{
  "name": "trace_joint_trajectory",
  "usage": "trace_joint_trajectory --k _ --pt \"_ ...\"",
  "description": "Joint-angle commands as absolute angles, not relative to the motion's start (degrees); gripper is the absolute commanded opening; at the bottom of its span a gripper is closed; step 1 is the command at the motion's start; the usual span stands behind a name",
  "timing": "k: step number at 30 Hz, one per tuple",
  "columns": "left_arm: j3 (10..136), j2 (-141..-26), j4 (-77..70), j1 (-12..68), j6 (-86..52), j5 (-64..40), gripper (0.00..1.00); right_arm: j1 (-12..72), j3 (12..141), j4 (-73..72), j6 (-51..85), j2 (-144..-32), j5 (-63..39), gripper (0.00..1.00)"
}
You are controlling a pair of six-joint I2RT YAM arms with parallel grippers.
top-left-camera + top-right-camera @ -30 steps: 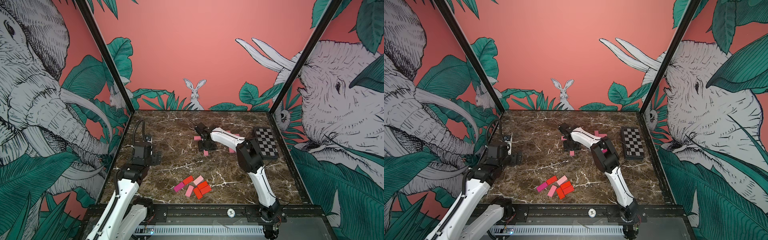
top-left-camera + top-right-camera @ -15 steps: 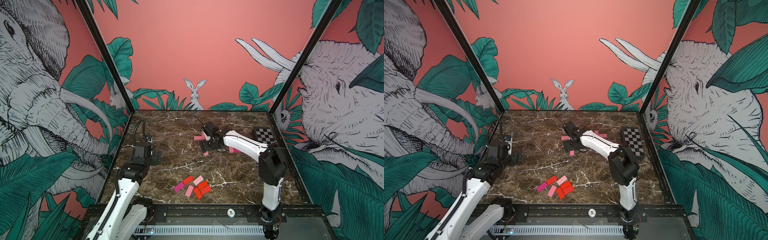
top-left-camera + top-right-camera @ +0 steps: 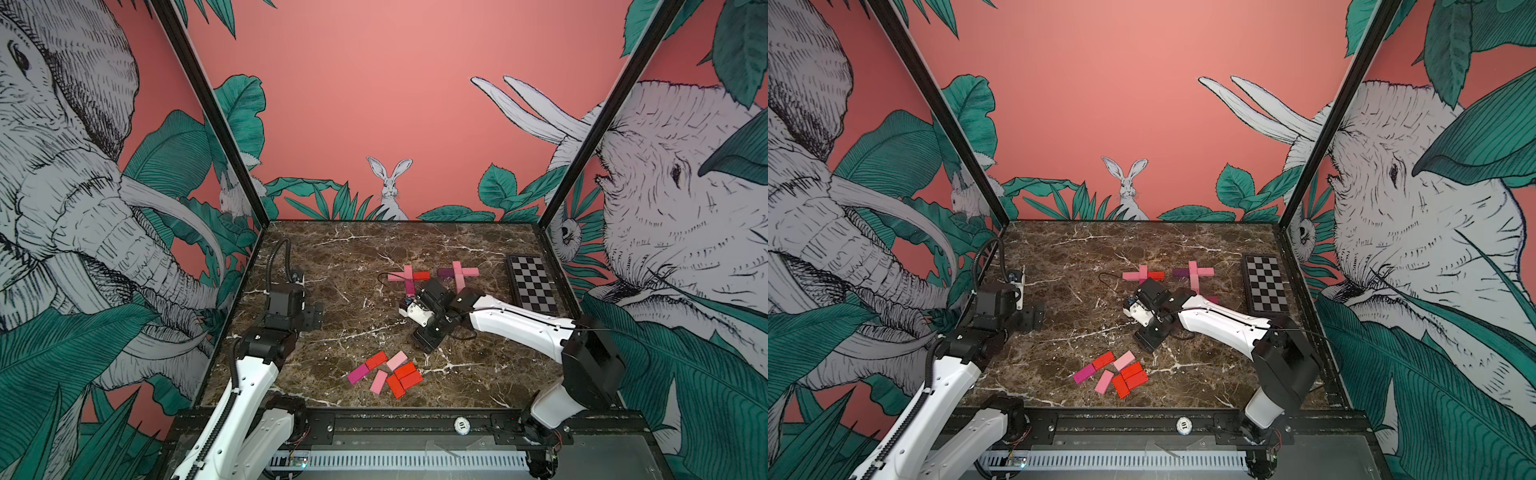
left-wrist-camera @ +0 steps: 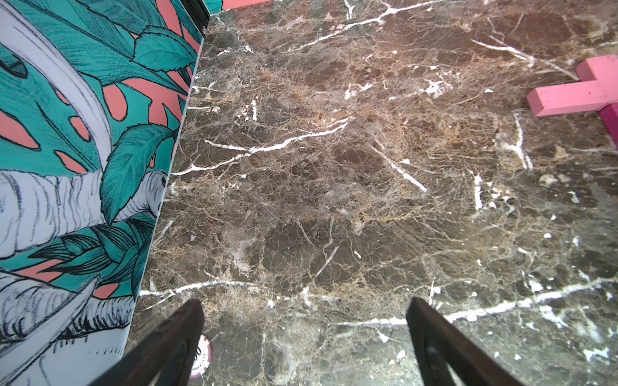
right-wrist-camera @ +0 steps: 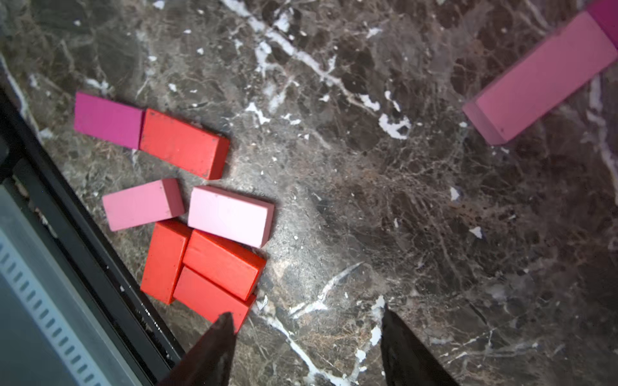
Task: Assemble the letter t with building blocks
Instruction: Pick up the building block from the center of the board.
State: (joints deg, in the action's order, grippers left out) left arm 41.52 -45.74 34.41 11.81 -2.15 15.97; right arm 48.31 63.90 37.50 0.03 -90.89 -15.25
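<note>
Near loose blocks, empty right gripper

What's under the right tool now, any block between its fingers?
Only bare marble table shows between the right tool's open fingers. The nearest red block lies beside one fingertip, which covers its corner.

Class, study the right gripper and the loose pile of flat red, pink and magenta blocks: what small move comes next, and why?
Probably ease the right gripper over and down onto the nearest flat red rectangular block: its jaws hang open and empty just beside it, above the brown marble tabletop.
</note>
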Motion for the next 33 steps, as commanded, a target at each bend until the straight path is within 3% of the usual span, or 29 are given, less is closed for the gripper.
trace_joint_trajectory --k 1,7,17,24,28,33 --pt "42.31 -45.31 35.54 11.69 -2.99 16.78 0.97 49.87 60.85 35.81 -6.64 -87.74 -18.80 0.60" --pt "42.71 -46.21 35.89 11.69 -2.79 17.18 0.97 52.89 55.28 28.60 -19.82 -84.90 -21.65 0.54" --pt "41.90 -43.72 35.38 11.71 -2.56 17.82 0.97 53.65 61.76 30.89 -34.45 -93.23 -24.94 0.47" --pt "41.84 -43.25 35.05 11.73 -2.32 17.83 0.97 55.43 65.31 30.31 -38.93 -98.10 -22.01 0.51" --pt "41.95 -43.32 34.96 11.65 -2.25 17.58 0.97 56.36 66.66 31.46 -41.30 -100.72 -20.82 0.59" --pt "41.89 -43.21 34.79 11.71 -2.14 17.58 0.97 57.25 67.39 30.42 -41.40 -103.03 -19.22 0.58"
